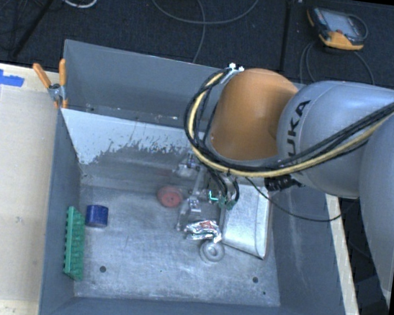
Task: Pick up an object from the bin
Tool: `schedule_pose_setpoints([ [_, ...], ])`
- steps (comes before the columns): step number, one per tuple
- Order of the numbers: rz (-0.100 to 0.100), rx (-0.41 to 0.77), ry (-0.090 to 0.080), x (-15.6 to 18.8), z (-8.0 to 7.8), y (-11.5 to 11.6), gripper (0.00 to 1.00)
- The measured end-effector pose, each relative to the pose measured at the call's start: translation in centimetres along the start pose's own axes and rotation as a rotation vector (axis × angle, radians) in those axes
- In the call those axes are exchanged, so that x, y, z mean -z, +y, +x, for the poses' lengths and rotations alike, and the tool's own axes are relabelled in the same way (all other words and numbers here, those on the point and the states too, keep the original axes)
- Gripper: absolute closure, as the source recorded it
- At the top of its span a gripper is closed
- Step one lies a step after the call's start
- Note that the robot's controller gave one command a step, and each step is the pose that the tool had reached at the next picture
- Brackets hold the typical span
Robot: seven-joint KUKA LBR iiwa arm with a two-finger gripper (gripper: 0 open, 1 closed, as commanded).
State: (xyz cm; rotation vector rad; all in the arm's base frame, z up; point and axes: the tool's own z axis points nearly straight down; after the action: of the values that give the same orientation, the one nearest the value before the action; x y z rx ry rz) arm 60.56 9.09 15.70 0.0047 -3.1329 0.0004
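While the gripper (196, 217) hangs over a crumpled silver wrapper (202, 229), its spread cannot be told.

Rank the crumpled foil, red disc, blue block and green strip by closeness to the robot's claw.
1. crumpled foil, right beside the gripper, mid-bin.
2. red disc, a little toward the view's left.
3. blue block, well off to the left.
4. green strip, along the left wall, farthest.
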Motion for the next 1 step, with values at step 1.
schedule_pose_setpoints([
  [1, 0.0, 0.287, -0.051, -7.03, -1.1, -2.79, 0.0],
])
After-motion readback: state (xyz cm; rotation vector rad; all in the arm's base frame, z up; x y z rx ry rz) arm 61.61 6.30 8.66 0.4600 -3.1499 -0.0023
